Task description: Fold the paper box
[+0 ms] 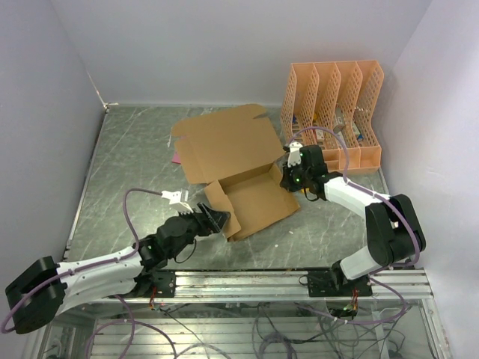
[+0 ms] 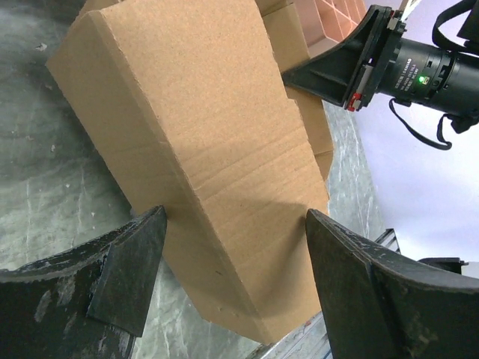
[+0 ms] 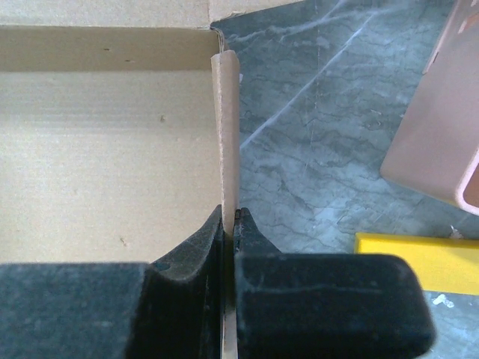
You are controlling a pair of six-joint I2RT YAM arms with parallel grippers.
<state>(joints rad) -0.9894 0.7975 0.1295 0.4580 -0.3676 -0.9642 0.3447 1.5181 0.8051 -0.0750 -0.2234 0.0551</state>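
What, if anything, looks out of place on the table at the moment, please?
A small pink card pokes out from under the far-left edge of the cardboard box, mostly hidden beneath it, which looks accidental. The box itself is only partly folded, its lid panel lying flat.

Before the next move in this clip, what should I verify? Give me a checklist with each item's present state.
1. Right claw shut on the right side wall of the paper box: ok.
2. That wall standing upright: ok.
3. Left claw open, astride the near flap: ok.
4. Flap touched by the left claw: cannot tell.
5. Lid panel folded over: not ok, it lies flat behind the box.
6. Orange organizer apart from the box: ok.
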